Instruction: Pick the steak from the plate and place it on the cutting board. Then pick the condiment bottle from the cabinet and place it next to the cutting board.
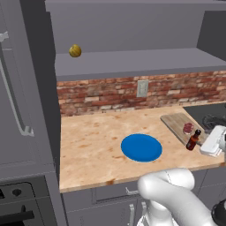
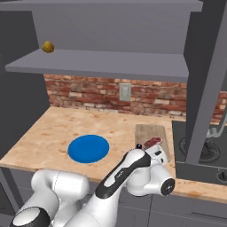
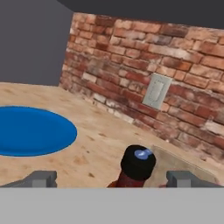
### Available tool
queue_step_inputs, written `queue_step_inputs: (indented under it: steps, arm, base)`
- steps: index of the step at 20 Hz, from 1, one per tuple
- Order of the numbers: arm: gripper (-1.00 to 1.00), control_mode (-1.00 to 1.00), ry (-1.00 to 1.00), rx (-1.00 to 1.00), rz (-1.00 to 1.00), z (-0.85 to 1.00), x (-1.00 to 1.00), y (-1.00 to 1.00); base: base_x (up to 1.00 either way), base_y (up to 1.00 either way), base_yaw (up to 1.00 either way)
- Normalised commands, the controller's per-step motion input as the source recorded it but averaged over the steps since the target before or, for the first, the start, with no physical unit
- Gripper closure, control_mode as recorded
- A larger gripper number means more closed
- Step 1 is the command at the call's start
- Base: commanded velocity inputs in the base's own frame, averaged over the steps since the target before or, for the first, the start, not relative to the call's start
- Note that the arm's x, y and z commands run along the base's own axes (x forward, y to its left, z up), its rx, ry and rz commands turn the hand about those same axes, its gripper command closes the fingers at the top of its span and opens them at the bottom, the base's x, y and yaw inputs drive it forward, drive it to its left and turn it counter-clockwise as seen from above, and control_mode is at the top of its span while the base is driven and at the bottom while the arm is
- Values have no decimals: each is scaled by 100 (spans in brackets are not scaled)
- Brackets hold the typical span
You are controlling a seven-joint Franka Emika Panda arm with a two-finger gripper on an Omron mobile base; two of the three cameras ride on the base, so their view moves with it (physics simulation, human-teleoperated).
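The small dark brown-red condiment bottle (image 1: 193,139) with its black cap stands upright on the speckled wooden countertop (image 1: 92,145), just beside the near edge of the light brown rectangular cutting board (image 1: 177,124). In the hand view the bottle's cap rises between the two spread finger tips of the claw (image 3: 113,178), whose jaws stand wide and touch nothing. The red-pink marbled steak (image 1: 188,128) lies on the board. The flat round blue plate (image 1: 141,147) sits bare, well to the left.

Even, flat rendered light; sharp, faint shadows.
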Motion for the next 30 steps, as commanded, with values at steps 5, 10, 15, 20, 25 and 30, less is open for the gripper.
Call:
queue_step_inputs:
  steps: [5, 10, 15, 20, 25, 30]
  arm:
    - [-100, -100, 12, 0, 0, 14, -33, -2]
    - [-100, -100, 11, 0, 0, 19, -31, -1]
    - [-100, -100, 7, 0, 0, 28, -33, -2]
    - [-100, -100, 1, 0, 0, 34, -37, -3]
    - [-100, -100, 0, 0, 0, 15, -41, -3]
    - [-100, -100, -5, 1, 0, 0, -44, -6]
  base:
    - [0, 0, 0]
    - [0, 0, 0]
    - [0, 0, 0]
    - [0, 0, 0]
    - [0, 0, 0]
    - [0, 0, 0]
